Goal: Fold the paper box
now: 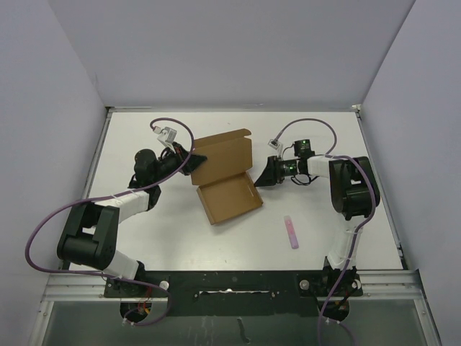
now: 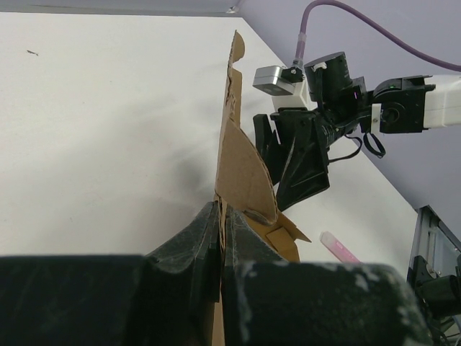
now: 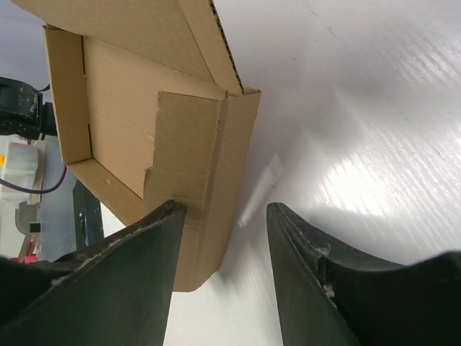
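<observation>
The paper box (image 1: 225, 180) is found half-folded at the middle of the smooth white table (image 1: 238, 249), long axis running far to near, its far-left flap clamped by the clenched left gripper (image 1: 191, 160), its right wall met side-on by the parted, empty right gripper (image 1: 259, 175), a pink stick (image 1: 291, 232) lying well apart

The top camera looks steeply down from above and behind, taking in the whole table (image 1: 317, 144) (arm bases (image 1: 133, 268) along the bottom edge). The left wrist camera sits low, sighting edge-on along the paper box (image 2: 241, 166) toward the right arm (image 2: 432, 108) at upper right. The right wrist camera looks closely onto that box, which all three views share.
</observation>
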